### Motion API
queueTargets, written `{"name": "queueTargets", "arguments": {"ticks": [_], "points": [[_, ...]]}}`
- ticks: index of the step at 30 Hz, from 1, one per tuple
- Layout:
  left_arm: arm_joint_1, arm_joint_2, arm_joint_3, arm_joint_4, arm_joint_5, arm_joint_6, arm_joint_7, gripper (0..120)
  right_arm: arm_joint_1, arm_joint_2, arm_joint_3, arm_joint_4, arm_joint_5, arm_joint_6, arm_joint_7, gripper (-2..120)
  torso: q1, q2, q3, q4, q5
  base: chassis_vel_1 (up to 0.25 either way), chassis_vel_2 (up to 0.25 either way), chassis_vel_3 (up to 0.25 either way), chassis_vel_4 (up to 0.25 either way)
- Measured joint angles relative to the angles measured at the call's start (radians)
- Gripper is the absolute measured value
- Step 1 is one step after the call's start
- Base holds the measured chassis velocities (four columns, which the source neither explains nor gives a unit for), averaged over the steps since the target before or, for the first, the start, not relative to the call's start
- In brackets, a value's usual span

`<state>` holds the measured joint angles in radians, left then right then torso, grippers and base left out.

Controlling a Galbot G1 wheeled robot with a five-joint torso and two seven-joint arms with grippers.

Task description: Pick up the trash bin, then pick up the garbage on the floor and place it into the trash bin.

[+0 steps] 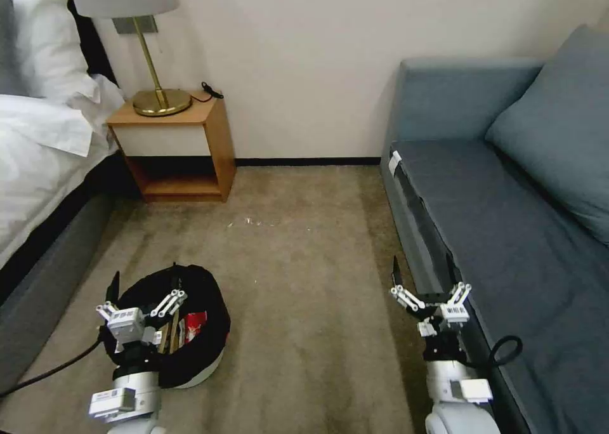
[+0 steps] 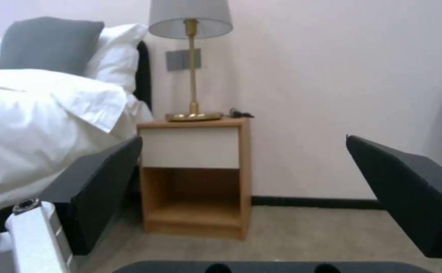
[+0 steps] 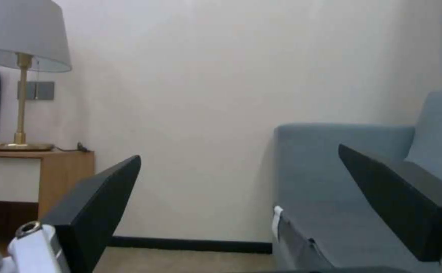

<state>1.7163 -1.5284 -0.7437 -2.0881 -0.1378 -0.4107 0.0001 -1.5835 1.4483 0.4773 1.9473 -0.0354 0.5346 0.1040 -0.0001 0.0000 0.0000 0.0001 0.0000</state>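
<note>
Currently I read the left gripper [image 1: 144, 292] as wide open with nothing between its fingers; it hovers over the near side of the trash bin [image 1: 190, 332], and the left wrist view confirms both black fingers [image 2: 99, 182] splayed apart with only the room beyond them. I read the right gripper [image 1: 426, 280] as equally wide open and empty, held beside the front edge of the sofa [image 1: 507, 231], well apart from the bin. From the head view, the trash bin stands on the carpet [image 1: 304, 263] at my lower left, its black bag [image 1: 209, 294] folded over the rim and its white body [image 1: 203, 367] showing below. Inside it I see a red-and-white packet [image 1: 194, 325] and a long gold-and-black wrapper [image 1: 170, 332]. Some loose litter is apparent on the visible carpet; a few pale specks [image 1: 250, 221] lie near the bedside table [image 1: 174, 148], too small to identify. My judgement: the collecting step does not look done, with the bin set down and neither gripper engaged. Regarding writing, barcode-style stickers sit on both gripper bodies, and the packet carries print, but I cannot read any of it.
</note>
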Motion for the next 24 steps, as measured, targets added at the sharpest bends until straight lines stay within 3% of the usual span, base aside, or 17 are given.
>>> {"name": "queueTargets", "arguments": {"ticks": [5,8,10,24], "points": [[-0.008,0.001,0.001,-0.009,-0.054,-0.001,0.058,100,-0.008,0.000,-0.019,0.015,0.048,-0.018,-0.015,100,0.000,0.000,0.000,0.0000,-0.0001,0.000,0.000,0.000,0.000],[-0.012,0.021,0.001,-0.016,-0.215,0.031,0.270,100,-0.010,0.002,-0.013,0.014,0.094,0.010,-0.102,100,0.000,0.000,0.000,-0.0001,0.0000,0.000,0.000,0.000,0.000],[-0.016,0.027,0.001,-0.008,-0.245,0.045,0.303,100,-0.010,0.000,-0.010,0.012,0.112,0.017,-0.129,100,0.000,0.000,0.000,-0.0001,0.0001,0.000,0.000,0.000,0.000],[-0.021,0.030,0.004,0.004,-0.261,0.061,0.302,100,-0.009,-0.004,-0.004,0.008,0.123,0.023,-0.160,100,0.000,0.000,0.000,-0.0001,0.0000,0.000,0.000,0.000,0.000]]}}
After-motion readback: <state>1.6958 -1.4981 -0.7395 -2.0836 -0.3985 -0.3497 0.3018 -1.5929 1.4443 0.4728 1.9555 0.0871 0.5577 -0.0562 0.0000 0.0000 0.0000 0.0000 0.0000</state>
